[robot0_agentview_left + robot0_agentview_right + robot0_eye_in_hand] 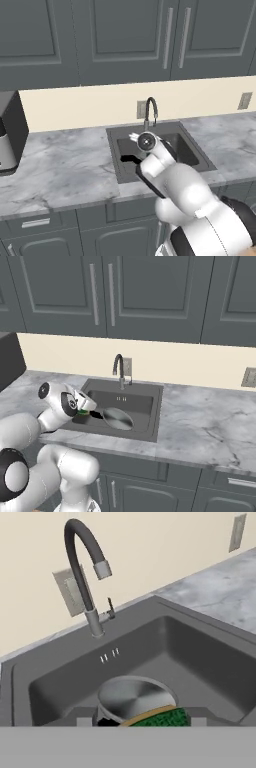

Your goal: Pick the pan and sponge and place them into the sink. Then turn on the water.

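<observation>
Currently the pan [118,419] sits inside the sink [150,428], shiny bowl up, near the basin's front-centre part in the right base view; its black handle [129,159] sticks out toward the basin's left wall in the left base view. Sponge [161,717] is green over a yellow layer, seen at the bottom of the hand view right in front of the pan's rim, overlapping it. In the right base view a bit of green shows at the pincer [86,411], just beside the pan handle, over the sink's left edge. Sponge looks clamped in the pincer, fingers partly apart around it; fingertips themselves aren't clear in the hand view. Whether the sponge touches the pan, can't tell. Faucet [81,567] is a dark gooseneck at the rear of the basin with a small lever at its base, spout pointing down over the basin. Arm [172,180] reaches from the base forward over the front lip of the sink. Marble-pattern countertop [60,170] surrounds the sink on both sides. Cream backsplash behind has an outlet plate [127,367] right behind the faucet and another outlet [244,100] further to the right. Grey cabinets [120,291] above.
</observation>
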Controlling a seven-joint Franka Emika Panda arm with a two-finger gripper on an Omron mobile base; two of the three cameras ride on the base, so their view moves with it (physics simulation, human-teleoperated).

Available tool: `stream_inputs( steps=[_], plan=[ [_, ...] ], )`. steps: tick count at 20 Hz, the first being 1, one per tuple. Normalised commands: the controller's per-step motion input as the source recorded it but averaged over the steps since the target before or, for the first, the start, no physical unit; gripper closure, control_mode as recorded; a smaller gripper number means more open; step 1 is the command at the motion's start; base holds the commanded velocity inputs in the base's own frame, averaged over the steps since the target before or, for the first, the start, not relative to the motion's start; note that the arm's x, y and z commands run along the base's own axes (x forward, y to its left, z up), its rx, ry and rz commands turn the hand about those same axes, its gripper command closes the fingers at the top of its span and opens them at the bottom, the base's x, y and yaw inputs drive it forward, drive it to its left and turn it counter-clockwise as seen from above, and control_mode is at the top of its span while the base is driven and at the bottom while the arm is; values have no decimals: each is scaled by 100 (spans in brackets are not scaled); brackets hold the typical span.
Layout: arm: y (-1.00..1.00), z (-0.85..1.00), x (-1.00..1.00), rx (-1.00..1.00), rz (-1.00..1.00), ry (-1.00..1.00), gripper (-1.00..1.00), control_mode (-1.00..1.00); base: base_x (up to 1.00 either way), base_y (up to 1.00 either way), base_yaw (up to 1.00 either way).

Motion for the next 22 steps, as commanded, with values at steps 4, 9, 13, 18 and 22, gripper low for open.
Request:
stream_inputs(
  steps=[4,9,13,18,22],
  plan=[
    [-15,-7,18,3,0,0,100,-100,0,0,0],
    [-13,-11,20,5,0,0,100,-100,0,0,0],
    [-16,-11,18,3,0,0,100,-100,0,0,0],
    [-15,-13,10,2,0,0,100,-100,0,0,0],
    [-13,-15,11,1,0,0,100,-100,0,0,0]
  ],
)
